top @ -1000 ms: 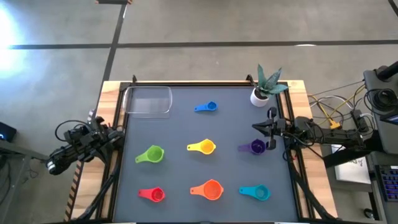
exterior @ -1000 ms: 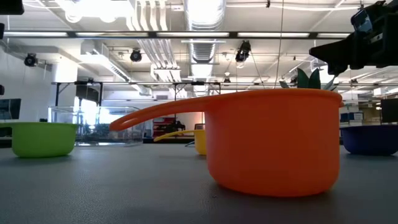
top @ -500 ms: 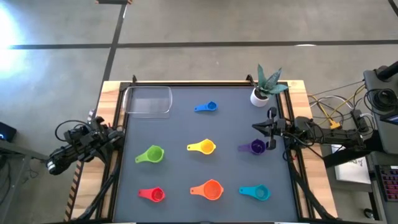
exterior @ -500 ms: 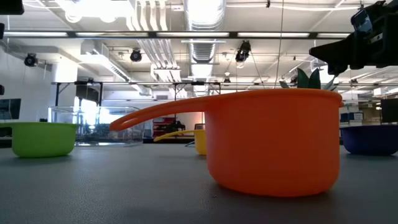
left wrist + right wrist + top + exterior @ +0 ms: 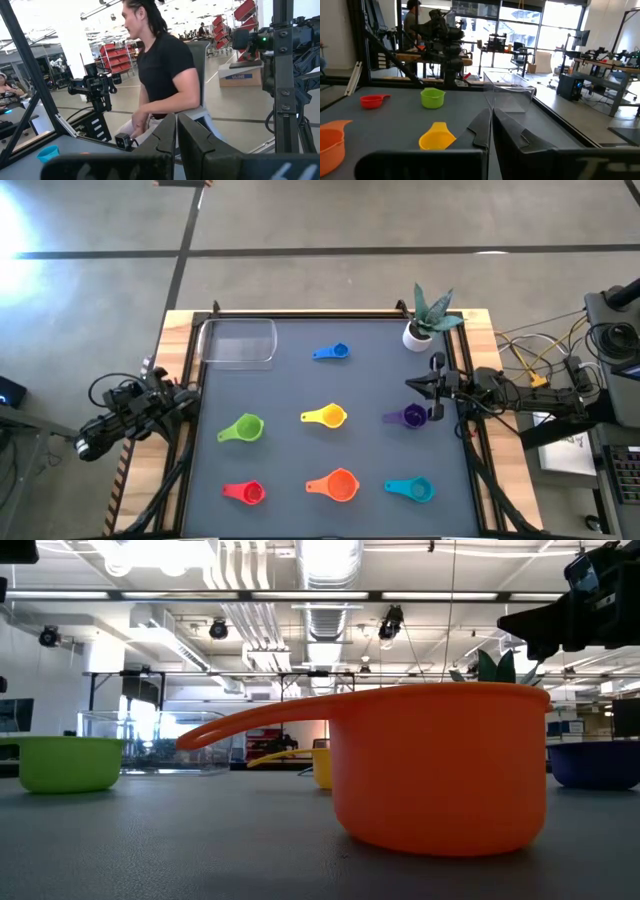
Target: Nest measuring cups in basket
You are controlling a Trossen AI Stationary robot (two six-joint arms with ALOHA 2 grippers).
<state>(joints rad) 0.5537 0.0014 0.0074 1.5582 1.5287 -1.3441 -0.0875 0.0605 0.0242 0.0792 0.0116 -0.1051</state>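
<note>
Seven measuring cups lie apart on the dark table, each resting on its base: blue (image 5: 333, 352), yellow (image 5: 326, 416), purple (image 5: 408, 416), green (image 5: 244, 428), red (image 5: 245, 492), orange (image 5: 338, 485) and teal (image 5: 412, 490). The clear basket (image 5: 238, 340) sits at the far left corner with nothing in it. My right gripper (image 5: 412, 384) hangs shut over the table's right side, above and just beyond the purple cup, pointing toward the left edge. My left arm (image 5: 130, 412) is folded off the table's left edge, its gripper (image 5: 176, 131) shut.
A small white pot with a green plant (image 5: 420, 328) stands at the far right corner. Black rails frame the table (image 5: 300, 385). Cables lie beyond the right edge (image 5: 540, 365). A person (image 5: 160, 70) sits beyond the table in the left wrist view.
</note>
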